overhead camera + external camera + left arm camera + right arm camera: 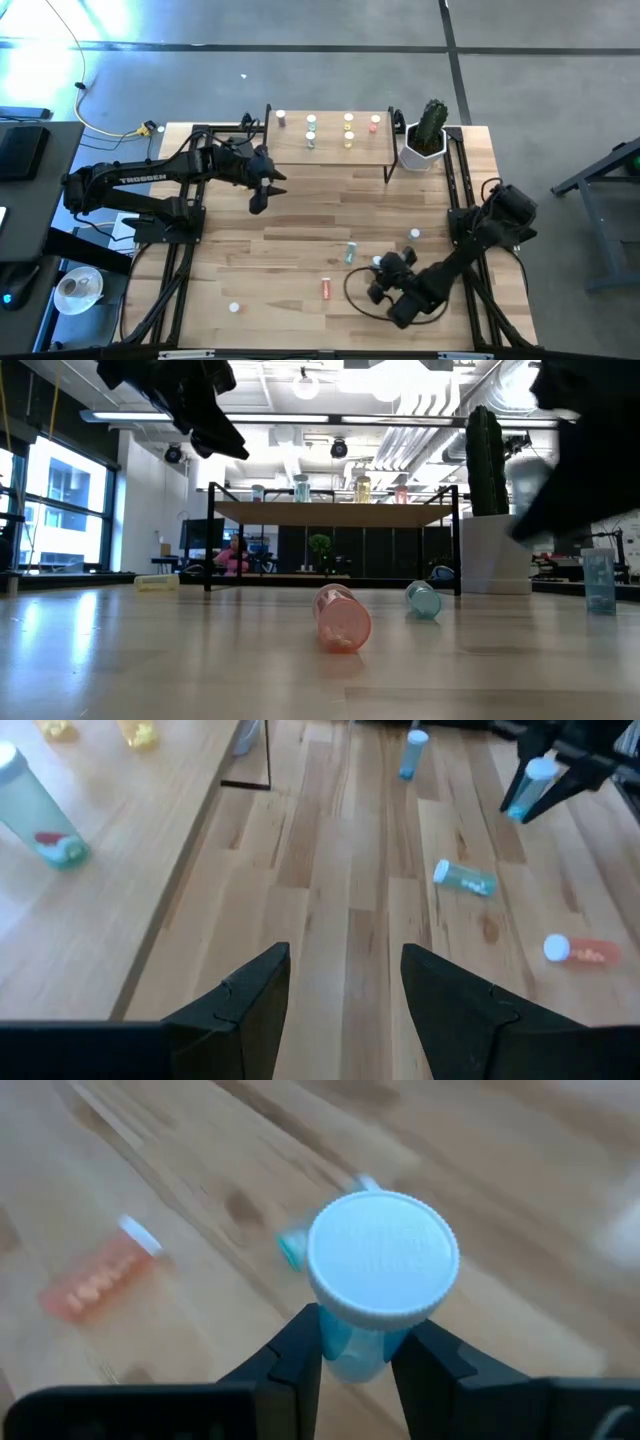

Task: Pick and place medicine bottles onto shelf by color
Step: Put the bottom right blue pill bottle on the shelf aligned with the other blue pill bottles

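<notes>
My right gripper [383, 268] is shut on a blue bottle with a white cap [383, 1260] at the table's near right; it also shows in the left wrist view [528, 786]. My left gripper [262, 192] is open and empty above the table in front of the shelf [330, 148], a light-wood board on black legs with several bottles standing on it [311, 130]. A green bottle [350, 252] and a red bottle [326, 288] lie on their sides on the table. A blue bottle [414, 234] stands upright on the table. My right gripper pinches the blue bottle's body [355, 1350] just below its white cap between its two fingers [300, 1355]. The fingers come from above, slanting down. The bottle is nearly upright, cap up toward the wrist. I cannot tell whether its bottom is off the table.
A white pot with a cactus [425, 140] stands at the shelf's right end. A small white-capped bottle [234, 308] sits near the table's front left. Bare wood lies between the shelf and the lying bottles.
</notes>
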Action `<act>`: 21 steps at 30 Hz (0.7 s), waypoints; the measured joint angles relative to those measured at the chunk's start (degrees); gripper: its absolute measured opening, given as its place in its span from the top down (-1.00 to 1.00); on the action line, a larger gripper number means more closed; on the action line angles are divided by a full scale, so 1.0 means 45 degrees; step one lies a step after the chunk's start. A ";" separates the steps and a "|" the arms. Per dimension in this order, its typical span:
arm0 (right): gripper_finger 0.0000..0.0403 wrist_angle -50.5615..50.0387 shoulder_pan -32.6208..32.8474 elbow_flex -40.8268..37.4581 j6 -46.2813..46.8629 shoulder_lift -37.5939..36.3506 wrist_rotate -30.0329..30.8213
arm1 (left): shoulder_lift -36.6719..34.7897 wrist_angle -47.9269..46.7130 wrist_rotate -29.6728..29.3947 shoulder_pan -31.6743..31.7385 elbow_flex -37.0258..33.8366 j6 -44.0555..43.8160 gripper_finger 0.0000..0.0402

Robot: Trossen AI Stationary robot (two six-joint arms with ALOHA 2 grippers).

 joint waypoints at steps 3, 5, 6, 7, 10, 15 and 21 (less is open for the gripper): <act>0.55 -0.0019 -0.0753 0.0870 -0.1982 0.0000 -0.0223 | 0.0000 -0.0179 -0.0001 -0.0001 0.0000 0.0588 0.10; 0.55 -0.0108 -0.1317 0.1426 -0.3265 0.0000 -0.0872 | 0.0000 -0.0253 0.0001 0.0001 0.0000 0.0947 0.10; 0.55 -0.0131 -0.1624 0.1674 -0.3937 0.0000 -0.1266 | 0.0000 -0.0279 0.0001 0.0001 0.0000 0.1115 0.10; 0.55 -0.0138 -0.1920 0.1906 -0.4613 0.0000 -0.1662 | 0.0000 -0.0329 0.0001 0.0001 0.0000 0.1283 0.10; 0.55 -0.0153 -0.2711 0.2472 -0.6370 0.0000 -0.2422 | 0.0000 -0.0534 0.0001 -0.0001 0.0000 0.1765 0.10; 0.55 -0.0152 -0.3794 0.3195 -0.8842 0.0000 -0.3161 | 0.0000 -0.0561 0.0006 -0.0005 0.0000 0.1970 0.10; 0.55 -0.0109 -0.5107 0.3911 -1.1212 0.0000 -0.4310 | 0.0000 -0.0551 0.0026 -0.0010 0.0000 0.1970 0.10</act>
